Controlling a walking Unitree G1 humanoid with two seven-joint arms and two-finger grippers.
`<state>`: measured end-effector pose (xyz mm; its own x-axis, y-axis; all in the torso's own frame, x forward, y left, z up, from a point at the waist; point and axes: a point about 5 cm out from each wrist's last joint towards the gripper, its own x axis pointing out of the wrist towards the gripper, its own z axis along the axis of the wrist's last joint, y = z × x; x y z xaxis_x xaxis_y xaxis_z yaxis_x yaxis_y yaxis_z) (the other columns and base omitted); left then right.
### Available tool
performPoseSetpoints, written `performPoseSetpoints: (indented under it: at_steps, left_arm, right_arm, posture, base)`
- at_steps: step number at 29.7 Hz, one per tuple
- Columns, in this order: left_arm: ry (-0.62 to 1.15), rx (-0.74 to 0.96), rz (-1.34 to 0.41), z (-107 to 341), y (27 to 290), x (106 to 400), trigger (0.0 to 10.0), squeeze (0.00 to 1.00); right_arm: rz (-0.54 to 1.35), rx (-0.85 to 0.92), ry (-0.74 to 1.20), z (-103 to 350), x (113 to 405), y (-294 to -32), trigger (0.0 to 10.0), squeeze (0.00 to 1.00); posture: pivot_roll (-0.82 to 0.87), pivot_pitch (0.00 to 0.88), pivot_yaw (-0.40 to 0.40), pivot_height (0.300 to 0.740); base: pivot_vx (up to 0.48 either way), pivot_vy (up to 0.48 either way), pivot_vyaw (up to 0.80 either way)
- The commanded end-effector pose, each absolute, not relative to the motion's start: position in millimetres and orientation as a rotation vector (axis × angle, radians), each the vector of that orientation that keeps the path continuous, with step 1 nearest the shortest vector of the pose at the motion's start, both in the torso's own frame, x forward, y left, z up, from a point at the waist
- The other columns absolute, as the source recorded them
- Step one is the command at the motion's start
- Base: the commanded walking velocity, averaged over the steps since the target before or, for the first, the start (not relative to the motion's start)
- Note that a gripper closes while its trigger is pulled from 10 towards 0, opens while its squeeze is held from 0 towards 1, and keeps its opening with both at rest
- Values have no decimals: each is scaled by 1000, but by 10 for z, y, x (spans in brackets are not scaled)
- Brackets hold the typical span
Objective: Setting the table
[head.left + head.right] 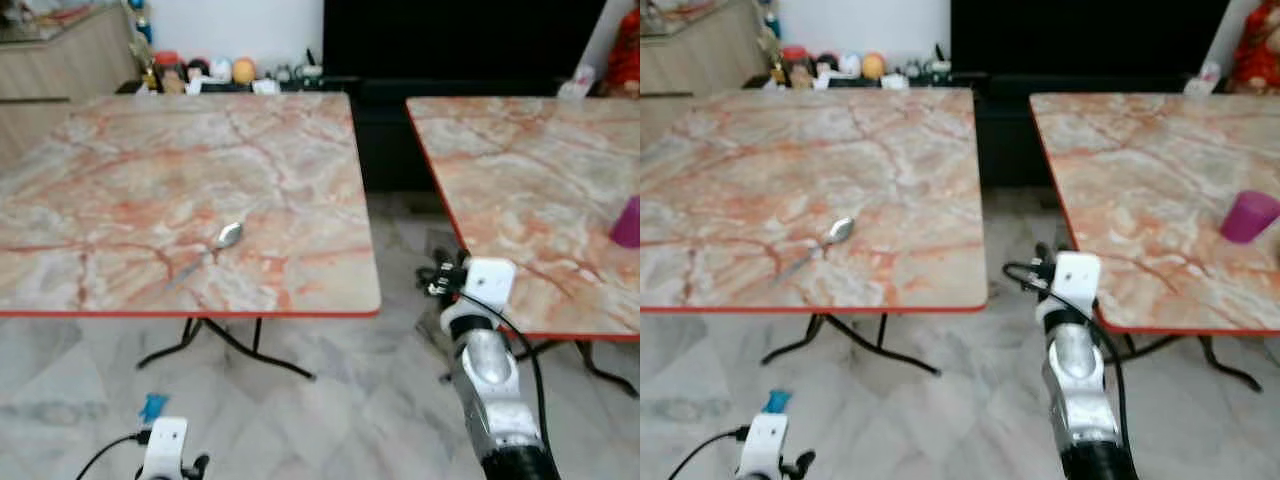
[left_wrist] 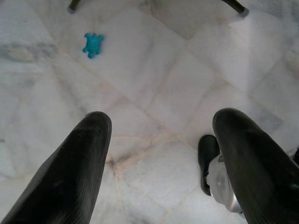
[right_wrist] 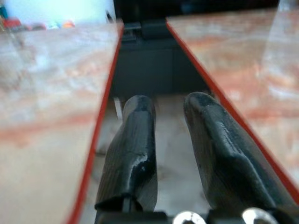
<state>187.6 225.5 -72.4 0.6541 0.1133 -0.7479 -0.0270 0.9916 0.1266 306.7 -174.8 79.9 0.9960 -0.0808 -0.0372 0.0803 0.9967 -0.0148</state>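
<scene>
A metal spoon (image 1: 225, 240) lies on the left marble table (image 1: 120, 160), near its front edge. A purple cup (image 1: 1248, 215) stands on the right marble table (image 1: 1140, 170), toward its right side. My right arm (image 1: 485, 350) is raised in the gap between the two tables, a little above their tops. In its wrist view the right gripper (image 3: 169, 100) points along that gap, fingers nearly together and holding nothing. My left arm (image 1: 165, 445) hangs low in front of the left table. The left gripper (image 2: 161, 121) is open over the floor, empty.
A small teal toy (image 2: 93, 44) lies on the marble floor by the left table's black legs (image 1: 225, 345). A low shelf with small figures (image 1: 215, 72) and a dark cabinet (image 1: 460, 45) stand behind the tables.
</scene>
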Motion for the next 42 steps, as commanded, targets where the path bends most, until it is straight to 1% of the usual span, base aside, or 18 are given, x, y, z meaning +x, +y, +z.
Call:
performPoseSetpoints:
  at_steps: [1, 4, 9, 13, 14, 15, 16, 19, 24, 29, 31, 42]
  left_arm:
    - [865, 101, 72, -745, 2215, 1856, 10000, 0]
    - [866, 102, 74, -746, 2222, 1852, 10000, 0]
    - [865, 105, 75, -743, 2234, 1852, 10000, 0]
    - [864, 108, 72, -741, 2230, 1859, 10000, 0]
    - [861, 108, 71, -737, 2222, 1870, 10000, 0]
    - [861, 108, 71, -737, 2222, 1870, 10000, 0]
    - [859, 108, 70, -735, 2219, 1874, 10000, 0]
    - [855, 107, 71, -731, 2212, 1885, 10000, 0]
    - [853, 102, 77, -728, 2218, 1886, 10000, 0]
    - [849, 101, 79, -722, 2227, 1892, 10000, 0]
    - [849, 101, 77, -724, 2222, 1891, 10000, 0]
    - [845, 103, 66, -717, 2212, 1909, 10000, 0]
  right_arm:
    - [-111, -23, 88, 664, 3016, -1854, 10000, 0]
    - [-177, -40, 208, 352, 2889, -1966, 10000, 0]
    - [-234, -26, 324, 91, 2745, -2052, 10000, 0]
    - [-232, 42, 472, -194, 2566, -2022, 10000, 0]
    - [-212, 35, 551, -332, 2455, -1986, 10000, 0]
    - [-212, 35, 551, -332, 2455, -1986, 10000, 0]
    - [-210, 39, 588, -395, 2395, -1974, 10000, 0]
    - [-209, 87, 717, -601, 2163, -1930, 10000, 0]
    - [-190, 75, 878, -819, 1833, -1877, 10000, 0]
    - [-192, 95, 928, -895, 1695, -1823, 10000, 0]
    - [-178, 76, 943, -912, 1663, -1814, 10000, 0]
    - [-151, 72, 959, -945, 1593, -1755, 10000, 0]
  posture:
    - [71, 0, 27, 740]
    - [76, 0, 26, 740]
    - [73, 0, 29, 740]
    - [73, 0, 32, 740]
    - [71, 0, 32, 740]
    - [71, 0, 32, 740]
    - [71, 0, 32, 740]
    - [74, 0, 33, 740]
    - [84, 0, 30, 740]
    - [78, 0, 34, 740]
    - [77, 0, 36, 740]
    - [77, 0, 39, 740]
  base:
    - [0, 0, 0]
    - [0, 0, 0]
    - [0, 0, 0]
    - [0, 0, 0]
    - [0, 0, 0]
    - [0, 0, 0]
    - [0, 0, 0]
    - [0, 0, 0]
    - [0, 0, 0]
    - [0, 178, 0]
    - [0, 302, 0]
    - [0, 303, 0]
